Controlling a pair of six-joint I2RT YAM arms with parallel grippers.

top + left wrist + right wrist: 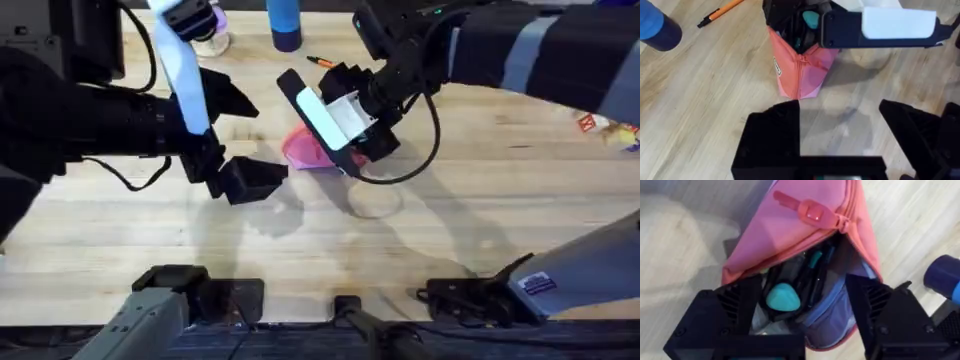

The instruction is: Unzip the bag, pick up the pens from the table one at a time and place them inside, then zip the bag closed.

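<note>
Overhead view: The bag (305, 150) lies near the middle of the desk (480, 210), largely covered by the right gripper (352, 150), which reaches in from the upper right and sits directly over the bag's opened end. This placement suits depositing an item or holding the mouth apart. The left gripper (245, 180) hovers just beside the bag on its left, apart from it, probably standing by to steady the fabric. The orange pen (320, 62) lies on the desk well behind the bag, near a blue bottle (284, 22); judged from this, at least one pen remains to be collected.

Left wrist view: The left fingers (772, 137) are spread wide with nothing between them, aimed at the closed end of the bag (800, 72). The zipper (801, 75) runs along the bag's ridge toward the right gripper (805, 25) at the open mouth. The orange pen (720, 11) rests on the desk beyond, clear of the bag.

Right wrist view: The right fingers (740, 307) are spread and straddle the bag's open mouth (805, 285). The zipper pull (812, 212) sits partway back, leaving the mouth open. Dark slim items and a teal object (782, 297) lie inside; whether the black pen is among them cannot be determined.
</note>
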